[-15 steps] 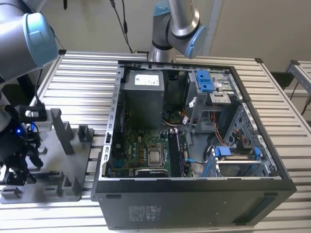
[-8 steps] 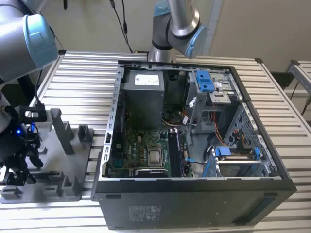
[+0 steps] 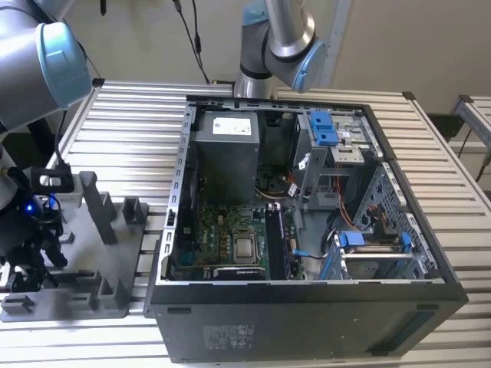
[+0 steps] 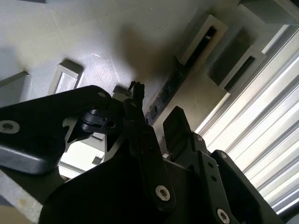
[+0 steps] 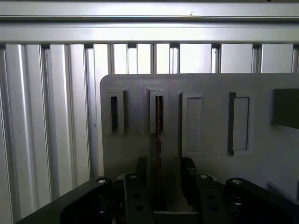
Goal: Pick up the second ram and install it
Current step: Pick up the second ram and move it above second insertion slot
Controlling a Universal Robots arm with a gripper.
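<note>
First wrist view: ram (image 5: 158, 135) in slot (image 5: 152, 112)

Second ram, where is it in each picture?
First wrist view: the second ram is an edge-on strip at a grey tray slot, between the jaws.
Second wrist view: dark strip against the grey tray.
Exterior view: too small to tell; grey tray at the exterior view's left.
Shared landmark: grey tray.

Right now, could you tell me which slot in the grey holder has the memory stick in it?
The slot in line with the open gripper: the memory stick stands in it, while the neighbouring slot is empty.
</note>
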